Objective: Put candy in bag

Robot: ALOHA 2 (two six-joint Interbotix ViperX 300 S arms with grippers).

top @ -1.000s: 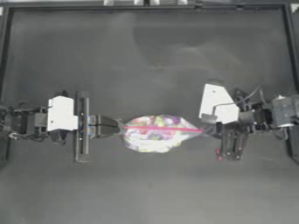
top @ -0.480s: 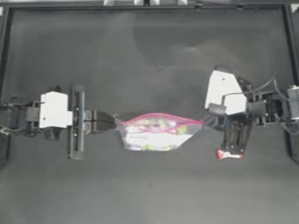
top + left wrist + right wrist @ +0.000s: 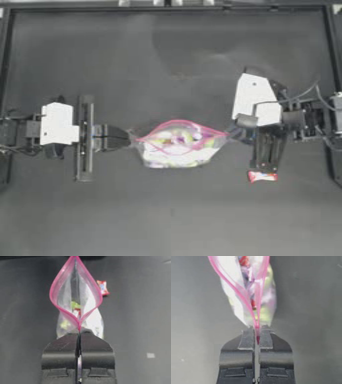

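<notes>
Top view: both grippers, left & right, clamp the clear pink-sealed zip bag at opposite ends w/ mouth gaping; releasing either to fetch the red-ended wrapped candy could collapse it.

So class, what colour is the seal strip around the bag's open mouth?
Pink-red, running along the rim of the bag; the left wrist view shows it best.

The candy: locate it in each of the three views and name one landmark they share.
Top view: the candy lies on the table, past the bag's right end.
Left wrist view: the candy is on the table beside the open bag.
Right wrist view: not visible.
Shared landmark: the bag's pink seal strip.
</notes>
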